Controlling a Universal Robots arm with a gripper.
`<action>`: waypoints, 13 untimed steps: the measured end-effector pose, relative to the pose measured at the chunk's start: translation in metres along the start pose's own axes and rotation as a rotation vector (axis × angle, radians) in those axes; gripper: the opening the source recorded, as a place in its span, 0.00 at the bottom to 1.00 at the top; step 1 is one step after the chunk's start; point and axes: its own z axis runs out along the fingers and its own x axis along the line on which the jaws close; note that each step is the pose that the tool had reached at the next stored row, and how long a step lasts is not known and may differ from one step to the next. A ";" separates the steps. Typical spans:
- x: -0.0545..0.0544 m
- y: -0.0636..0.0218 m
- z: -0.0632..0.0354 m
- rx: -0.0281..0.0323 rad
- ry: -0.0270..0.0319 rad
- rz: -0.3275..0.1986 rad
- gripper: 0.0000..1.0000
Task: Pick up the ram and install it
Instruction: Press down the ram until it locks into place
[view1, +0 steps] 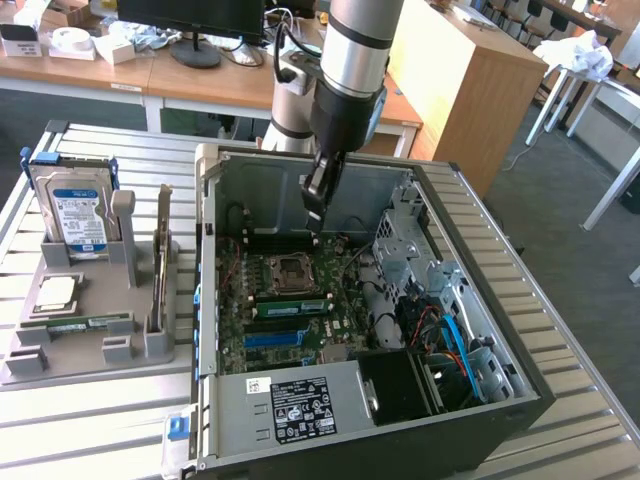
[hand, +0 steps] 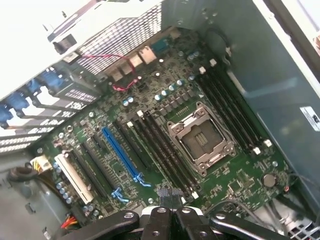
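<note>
My gripper (view1: 314, 228) hangs shut inside the open computer case (view1: 208, 250), above the motherboard (view1: 262, 330) and just behind the empty CPU socket (view1: 292, 268). Nothing shows between its fingers. A long green ram stick (view1: 292, 304) sits in a slot in front of the socket, apart from the gripper. Another green stick with a pale label (view1: 82, 322) lies flat in the grey holder at the exterior view's left. In the wrist view the shut gripper (hand: 170, 196) hovers over the black memory slots (hand: 160, 150) beside the CPU socket (hand: 202, 139).
The grey holder (view1: 30, 352) also carries an upright hard drive (view1: 75, 215), a square silver processor (view1: 55, 292) and an upright card (view1: 160, 265). The case holds a drive cage (view1: 400, 245), blue cables (view1: 455, 340) and a power supply (view1: 290, 405).
</note>
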 end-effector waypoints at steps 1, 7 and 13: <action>0.000 0.0000 0.0002 -0.0001 -0.0003 0.015 0.10; 0.000 0.0001 0.0010 -0.0005 -0.0022 0.101 0.10; 0.000 0.0001 0.0018 -0.0008 -0.0041 0.187 0.10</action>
